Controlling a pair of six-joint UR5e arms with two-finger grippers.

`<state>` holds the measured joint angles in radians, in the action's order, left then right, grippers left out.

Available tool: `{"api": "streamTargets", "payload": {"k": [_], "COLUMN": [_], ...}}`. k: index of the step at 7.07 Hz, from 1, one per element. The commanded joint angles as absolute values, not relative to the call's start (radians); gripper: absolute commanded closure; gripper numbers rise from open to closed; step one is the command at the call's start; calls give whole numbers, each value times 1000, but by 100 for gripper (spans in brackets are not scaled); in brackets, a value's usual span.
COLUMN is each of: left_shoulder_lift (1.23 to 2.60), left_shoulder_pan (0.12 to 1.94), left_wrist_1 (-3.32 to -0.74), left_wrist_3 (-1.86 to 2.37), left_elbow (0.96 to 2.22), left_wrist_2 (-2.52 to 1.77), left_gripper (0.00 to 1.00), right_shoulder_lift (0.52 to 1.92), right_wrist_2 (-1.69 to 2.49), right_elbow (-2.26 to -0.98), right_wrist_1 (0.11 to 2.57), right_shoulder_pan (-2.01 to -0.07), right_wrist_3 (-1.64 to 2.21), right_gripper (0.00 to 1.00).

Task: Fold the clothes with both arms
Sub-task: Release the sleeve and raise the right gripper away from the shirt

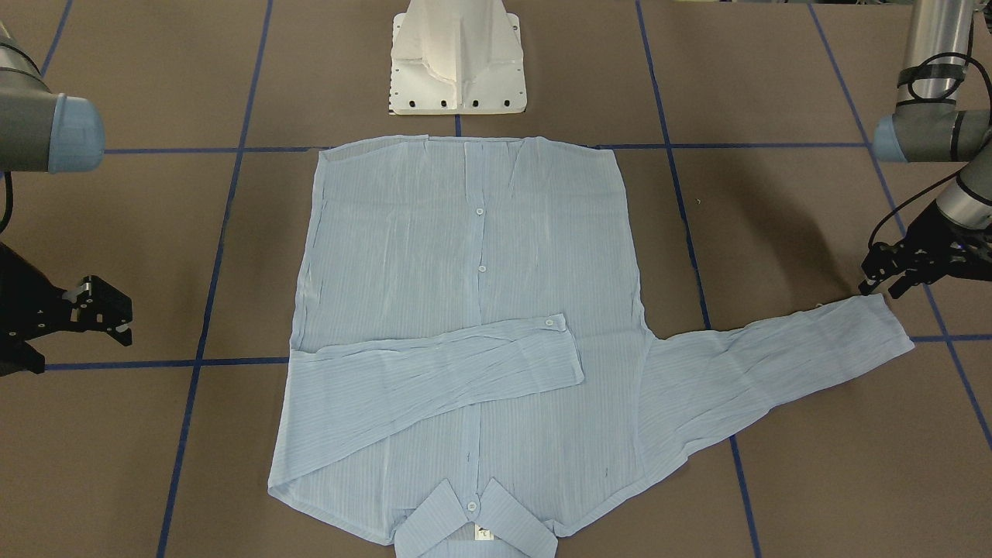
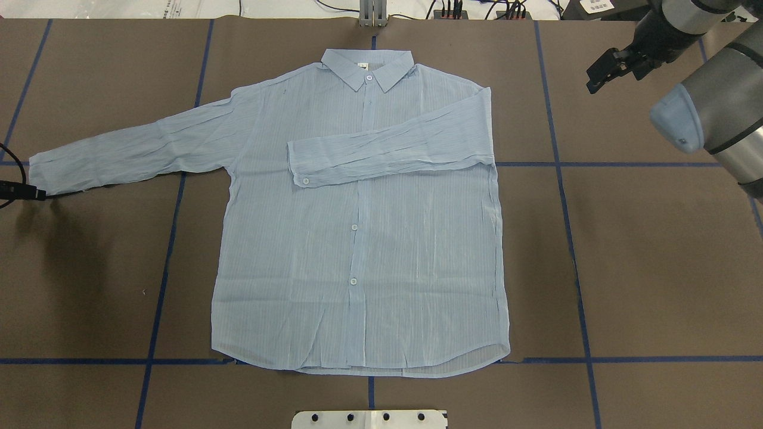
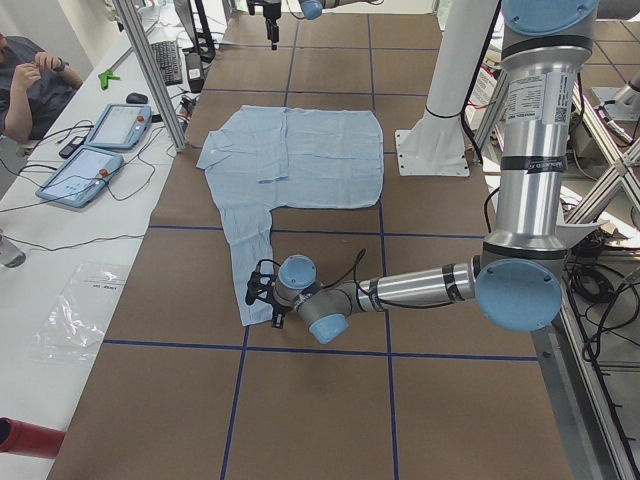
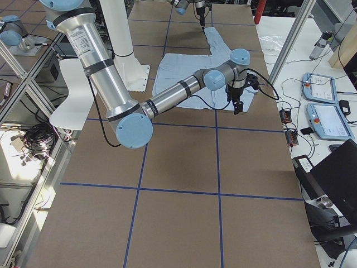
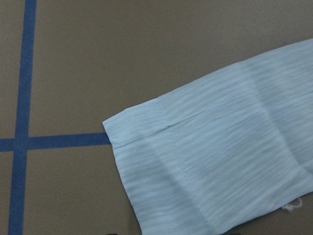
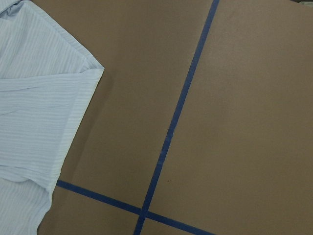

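The pale blue striped shirt [image 1: 465, 256] [image 2: 357, 238] [image 3: 300, 150] lies flat, buttons up, with its collar [image 2: 366, 67] on the far side from the robot base. One sleeve [image 2: 393, 146] is folded across the chest. The other sleeve [image 2: 131, 149] stretches out sideways. My left gripper [image 1: 882, 285] [image 2: 30, 192] [image 3: 262, 295] hovers open at that sleeve's cuff [image 5: 161, 147], holding nothing. My right gripper [image 1: 124, 322] [image 2: 599, 74] [image 4: 237, 103] hangs open and empty beside the shirt's folded shoulder [image 6: 34, 107], clear of the cloth.
The white mounting pedestal [image 1: 457, 62] [image 2: 369, 419] stands just behind the shirt's hem. Blue tape lines [image 2: 566, 196] grid the brown table. A bench with teach pendants [image 3: 100, 150] [image 4: 323, 106] and a seated person [image 3: 25, 80] runs along the far edge.
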<state>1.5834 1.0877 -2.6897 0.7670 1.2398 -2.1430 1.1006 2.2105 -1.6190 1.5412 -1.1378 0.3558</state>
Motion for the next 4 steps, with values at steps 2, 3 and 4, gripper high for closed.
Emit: {"api": "streamTargets", "payload": {"k": [2, 3, 4], "left_shoulder_lift": [1586, 1586, 1588], "left_shoulder_pan": [1088, 1088, 1088], "left_wrist_1": [-2691, -2691, -2691], "left_wrist_3": [765, 764, 764], "left_elbow": [1238, 1236, 1236], "left_wrist_2": [-2143, -2143, -2143], "left_gripper": [60, 59, 57], "right_shoulder_lift": [1103, 1103, 1103], "right_wrist_2": [2209, 2210, 2209], "right_elbow": [-1617, -1617, -1617], "right_wrist_1": [1528, 1526, 1526], "right_shoulder_pan": [-1138, -1138, -1138], "right_wrist_3": [357, 357, 357], "right_gripper": [0, 0, 0]}}
